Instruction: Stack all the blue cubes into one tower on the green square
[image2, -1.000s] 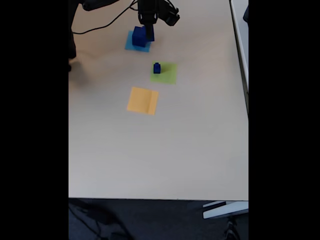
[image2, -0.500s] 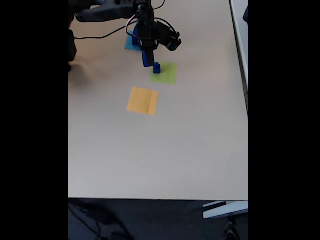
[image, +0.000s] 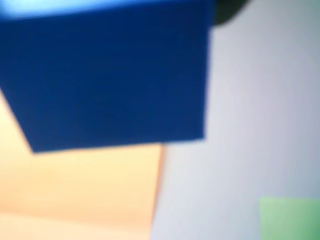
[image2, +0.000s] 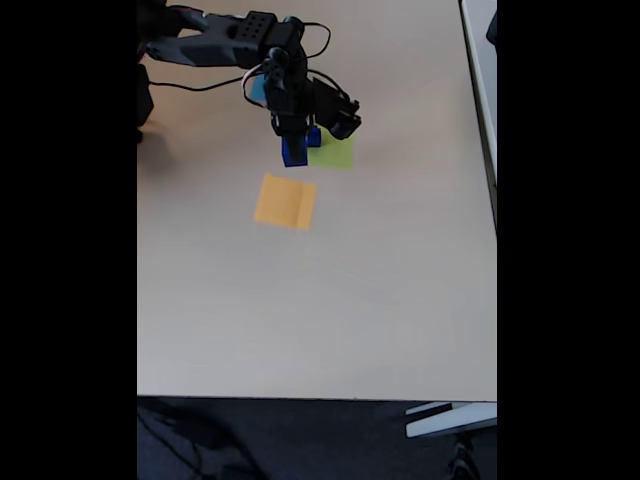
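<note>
arm: black, comes in from the far-left corner of the table (image2: 400, 300) and reaches toward the middle of the far end in the fixed view

gripper (image2: 294, 152): pointing down, clamped on a blue cube (image2: 294, 150), carrying it clear of the tabletop just left of the green square (image2: 334, 153)

held cube up close: in the wrist view the blue cube (image: 110, 75) is big and blurry, with the orange-yellow square (image: 85, 190) below it and a corner of the green square (image: 290, 217) at the lower right

small blue cube (image2: 314, 136): sits on the far-left part of the green square, partly behind the gripper

orange-yellow square (image2: 286, 201): flat on the table, nearer than the gripper and a bit left of the green one

light-blue square (image2: 258, 90): mostly hidden behind the arm, at the far end
</note>
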